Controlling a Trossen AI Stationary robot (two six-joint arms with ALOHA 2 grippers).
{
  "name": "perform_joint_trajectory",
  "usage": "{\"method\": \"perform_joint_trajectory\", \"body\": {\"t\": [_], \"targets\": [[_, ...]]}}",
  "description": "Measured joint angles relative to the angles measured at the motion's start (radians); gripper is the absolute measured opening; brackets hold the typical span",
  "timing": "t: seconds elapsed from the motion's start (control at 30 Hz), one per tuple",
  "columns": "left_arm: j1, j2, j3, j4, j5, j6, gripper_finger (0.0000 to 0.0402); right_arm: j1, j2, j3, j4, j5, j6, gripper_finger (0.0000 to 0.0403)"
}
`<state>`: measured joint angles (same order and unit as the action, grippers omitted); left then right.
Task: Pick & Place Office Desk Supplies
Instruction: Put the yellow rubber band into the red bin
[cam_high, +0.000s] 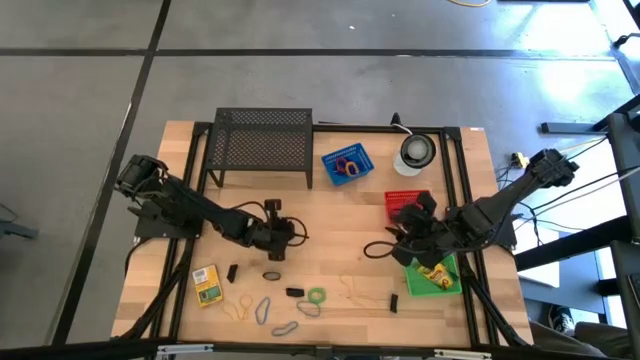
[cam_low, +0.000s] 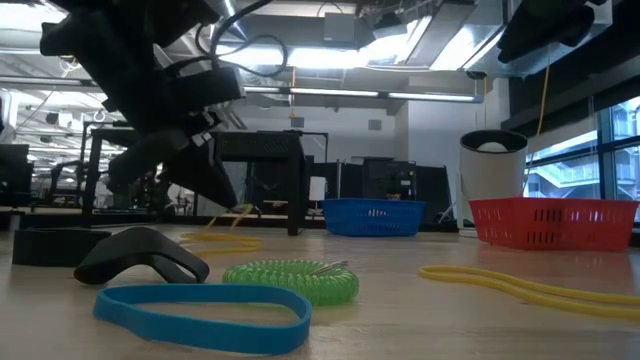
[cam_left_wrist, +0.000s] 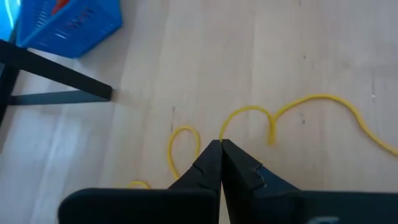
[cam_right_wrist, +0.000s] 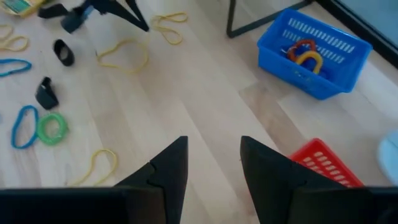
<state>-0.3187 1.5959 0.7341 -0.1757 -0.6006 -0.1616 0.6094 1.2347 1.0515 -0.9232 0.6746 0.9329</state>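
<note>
My left gripper (cam_high: 284, 241) (cam_left_wrist: 221, 144) is low over the table's middle, shut on a yellow rubber band (cam_left_wrist: 249, 112). My right gripper (cam_high: 404, 238) (cam_right_wrist: 212, 146) hovers open farther right, nothing between its fingers. More rubber bands lie flat near the front edge: a blue one (cam_high: 263, 310) (cam_low: 200, 305), a green coil (cam_high: 316, 296) (cam_low: 295, 280) and tan ones (cam_high: 240, 305). Small black clips (cam_high: 294, 293) (cam_low: 140, 255) lie among them. One yellow-green crayon box (cam_high: 206, 285) lies flat at the front left; another (cam_high: 437, 272) rests in a green bin. My left gripper pinches one strand of the yellow rubber band (cam_left_wrist: 221, 135) at the very ends of its two fingers. The fingers slant down from the table's left side. That end is raised a little (cam_low: 240, 209); the rest trails slack and twisted on the table (cam_low: 215, 240).
A black wire-mesh rack (cam_high: 262, 145) stands at the far left-centre, a blue basket (cam_high: 346, 163) (cam_right_wrist: 311, 53) with bands beside it, then a round white-and-dark canister (cam_high: 415, 152). A red basket (cam_high: 400, 203) and a green bin (cam_high: 447, 287) sit under the right arm.
</note>
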Motion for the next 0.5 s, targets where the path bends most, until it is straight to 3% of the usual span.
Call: {"method": "perform_joint_trajectory", "body": {"t": [0.3, 0.5], "targets": [[-0.008, 0.0, 0.0, 0.063, -0.037, 0.028, 0.0002, -0.064, 0.184, 0.0, 0.15, 0.05, -0.132, 0.0148], [-0.014, 0.0, 0.0, 0.082, -0.037, 0.035, 0.0002, -0.184, 0.334, 0.0, 0.377, -0.122, -0.328, 0.0148]]}}
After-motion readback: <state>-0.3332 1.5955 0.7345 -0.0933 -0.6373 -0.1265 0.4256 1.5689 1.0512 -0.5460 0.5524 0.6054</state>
